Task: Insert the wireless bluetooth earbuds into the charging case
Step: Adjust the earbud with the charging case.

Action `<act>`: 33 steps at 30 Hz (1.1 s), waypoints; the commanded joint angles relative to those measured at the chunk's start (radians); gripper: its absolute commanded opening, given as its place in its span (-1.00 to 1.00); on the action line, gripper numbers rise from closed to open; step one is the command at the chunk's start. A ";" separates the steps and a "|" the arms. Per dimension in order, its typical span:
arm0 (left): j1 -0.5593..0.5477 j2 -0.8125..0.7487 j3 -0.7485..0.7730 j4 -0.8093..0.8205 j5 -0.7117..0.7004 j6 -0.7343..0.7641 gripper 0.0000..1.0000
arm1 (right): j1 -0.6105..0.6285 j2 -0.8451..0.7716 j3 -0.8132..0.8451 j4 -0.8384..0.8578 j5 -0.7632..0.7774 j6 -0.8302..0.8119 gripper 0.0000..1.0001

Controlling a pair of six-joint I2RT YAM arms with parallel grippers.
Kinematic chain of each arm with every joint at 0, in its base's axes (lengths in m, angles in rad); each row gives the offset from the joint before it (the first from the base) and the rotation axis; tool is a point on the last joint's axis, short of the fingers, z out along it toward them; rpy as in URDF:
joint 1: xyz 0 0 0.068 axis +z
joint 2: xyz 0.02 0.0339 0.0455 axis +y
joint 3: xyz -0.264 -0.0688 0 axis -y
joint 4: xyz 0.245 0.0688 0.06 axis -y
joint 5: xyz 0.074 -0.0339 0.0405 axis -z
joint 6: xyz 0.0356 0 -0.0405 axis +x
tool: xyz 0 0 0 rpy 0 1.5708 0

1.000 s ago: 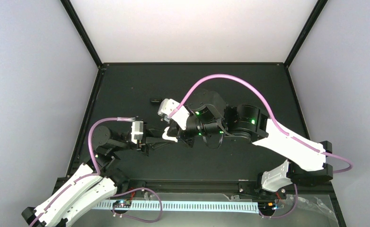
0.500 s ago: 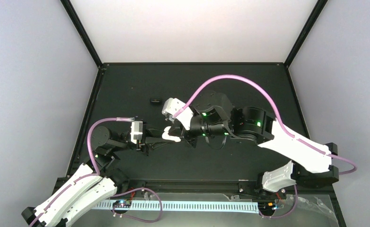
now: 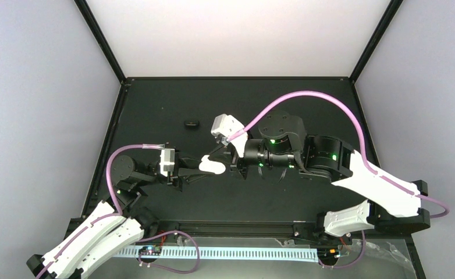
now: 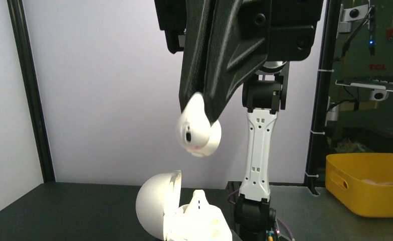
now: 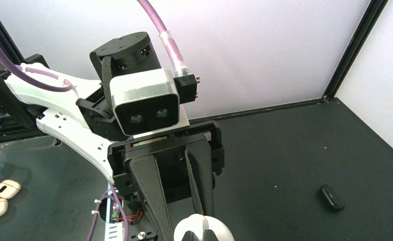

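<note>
Since a second ago your right arm has drawn back to the right and lifted, so the case point(image 3: 212, 167), half covered before, now shows nearly whole from above.

You have two earbuds and one case. One earbud point(image 4: 198, 131) is pinched at the tip of your right end effector point(image 4: 202, 108), whose fingers are pressed together on it. It hangs above the case with clear air between them. The other earbud point(image 4: 199, 200) looks seated in the case, though glare washes out the detail. Your left end effector point(image 3: 201, 172) is clamped on the case and holds it over the left middle of the surface point(image 3: 306, 110), with the lid point(image 4: 155, 203) swung open to the left in the left wrist view.

You also have one black oval point(image 5: 331, 197) lying alone toward the far left, well apart from the case and both arms. Two pale ovals point(image 5: 1, 198) lie off the dark surface, at the left of the right wrist view. One yellow bin point(image 4: 370, 183) stands beyond the frame post.

Around you, the far half of the surface is open room up to the black edge rails. The right half is crossed only by your right arm.
</note>
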 commanded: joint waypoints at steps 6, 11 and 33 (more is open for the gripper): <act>-0.004 -0.002 0.030 0.074 -0.011 -0.030 -0.97 | 0.000 0.000 -0.035 0.034 -0.042 0.008 -0.98; -0.004 -0.006 0.024 0.103 -0.009 -0.050 -0.97 | 0.000 -0.002 -0.055 0.044 -0.046 0.008 -0.98; -0.004 -0.001 0.022 0.196 -0.016 -0.127 -0.97 | 0.002 0.015 -0.057 0.019 -0.026 -0.010 -0.98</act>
